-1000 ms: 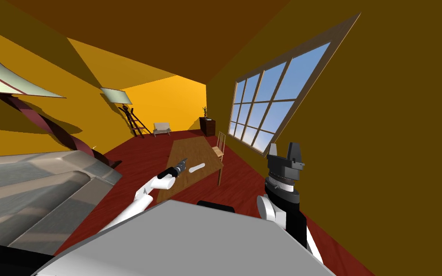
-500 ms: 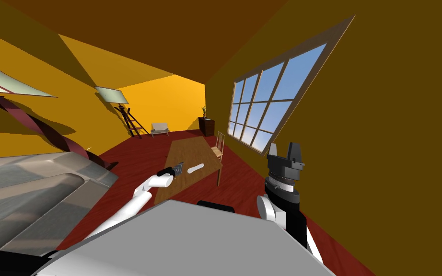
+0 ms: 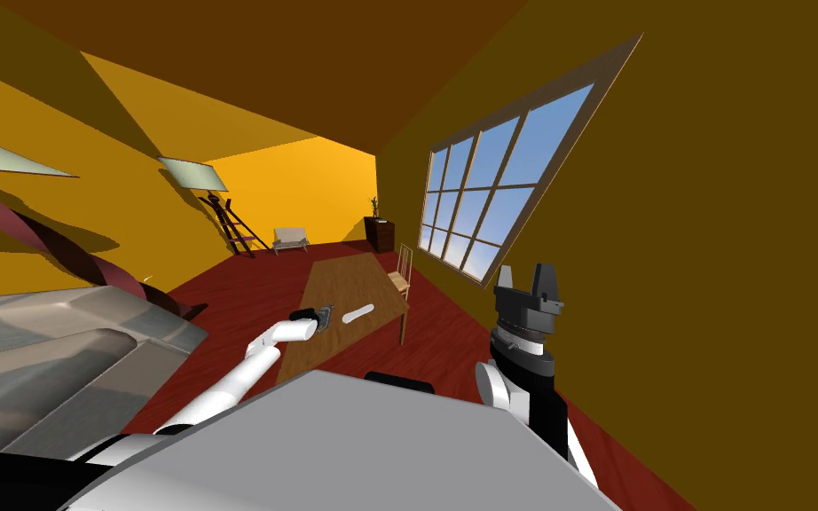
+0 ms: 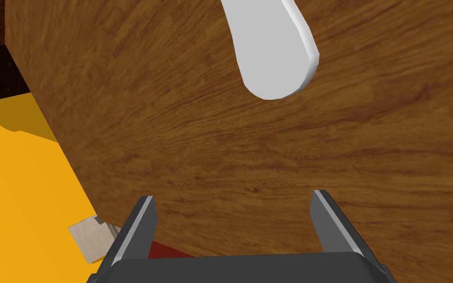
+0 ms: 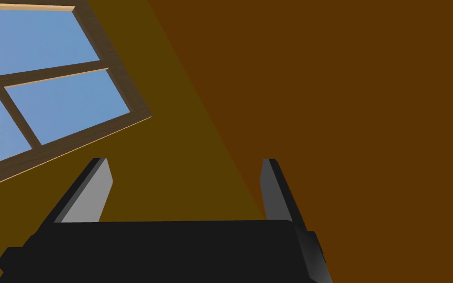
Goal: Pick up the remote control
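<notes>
Remote control [image 4: 269,49] on table [image 4: 220,162] | left fingers [image 4: 139,231] spread, empty | right fingers [image 5: 90,194] spread

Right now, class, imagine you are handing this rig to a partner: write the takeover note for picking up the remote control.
Left end effector: open, empty, over the wooden table, pointing at the white remote control, which lies flat on the table just beyond it, untouched.
Right end effector: open, empty, held up at my right side.
Done: left arm reached over the table.
Left to do: advance until the remote control sits between the jaws, close, lift.
</notes>
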Controlling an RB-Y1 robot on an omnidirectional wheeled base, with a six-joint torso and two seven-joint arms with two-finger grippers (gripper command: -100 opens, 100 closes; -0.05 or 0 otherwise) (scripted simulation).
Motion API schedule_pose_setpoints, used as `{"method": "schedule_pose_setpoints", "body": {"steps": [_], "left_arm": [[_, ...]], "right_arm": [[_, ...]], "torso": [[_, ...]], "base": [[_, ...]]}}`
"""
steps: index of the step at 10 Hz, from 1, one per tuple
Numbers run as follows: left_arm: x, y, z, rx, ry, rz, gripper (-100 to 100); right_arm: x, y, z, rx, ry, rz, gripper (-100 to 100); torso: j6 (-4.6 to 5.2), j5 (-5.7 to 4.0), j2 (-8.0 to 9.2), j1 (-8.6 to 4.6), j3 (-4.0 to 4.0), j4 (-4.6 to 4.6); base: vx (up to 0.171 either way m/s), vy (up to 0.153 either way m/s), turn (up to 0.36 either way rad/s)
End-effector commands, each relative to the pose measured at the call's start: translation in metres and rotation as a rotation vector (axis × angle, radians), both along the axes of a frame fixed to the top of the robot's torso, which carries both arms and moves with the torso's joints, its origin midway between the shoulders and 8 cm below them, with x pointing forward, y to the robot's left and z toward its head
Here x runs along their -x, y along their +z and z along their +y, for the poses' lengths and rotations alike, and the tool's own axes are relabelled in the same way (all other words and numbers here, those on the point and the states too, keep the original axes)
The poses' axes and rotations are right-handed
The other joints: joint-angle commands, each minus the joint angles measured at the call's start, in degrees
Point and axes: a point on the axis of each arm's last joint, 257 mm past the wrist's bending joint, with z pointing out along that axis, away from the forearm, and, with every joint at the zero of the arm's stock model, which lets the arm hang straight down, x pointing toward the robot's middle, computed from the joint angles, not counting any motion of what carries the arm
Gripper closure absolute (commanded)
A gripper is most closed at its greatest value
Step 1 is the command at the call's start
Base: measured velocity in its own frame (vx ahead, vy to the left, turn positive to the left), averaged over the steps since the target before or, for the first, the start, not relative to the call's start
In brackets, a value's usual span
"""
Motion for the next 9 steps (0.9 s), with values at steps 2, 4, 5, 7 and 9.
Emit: {"method": "schedule_pose_setpoints", "body": {"steps": [2,4,5,7,9], "left_arm": [[0.018,-0.014,0.019,0.042,0.074,0.083,-100],[0.029,-0.021,0.028,0.071,0.121,0.132,-100],[0.035,-0.027,0.031,0.074,0.131,0.150,-100],[0.048,-0.034,0.039,0.103,0.183,0.198,-100],[0.060,-0.040,0.046,0.134,0.234,0.240,-100]], "right_arm": [[0.000,0.000,0.000,0.000,0.000,0.000,0],[0.000,0.000,0.000,0.000,0.000,0.000,0],[0.000,0.000,0.000,0.000,0.000,0.000,0],[0.000,0.000,0.000,0.000,0.000,0.000,0],[0.000,0.000,0.000,0.000,0.000,0.000,0]], "torso": [[-0.01,0.00,0.00,0.02,0.00,0.00],[-0.02,0.00,-0.01,0.01,-0.01,-0.01],[0.01,-0.01,-0.05,-0.03,-0.03,-0.01],[0.00,-0.01,-0.05,0.00,-0.03,-0.01],[0.01,-0.01,-0.08,-0.05,-0.04,-0.01]], "base": [[0.029,-0.022,-0.065],[0.033,-0.028,-0.054],[0.036,-0.026,-0.046],[0.035,-0.023,-0.071],[0.046,-0.035,-0.069]]}}
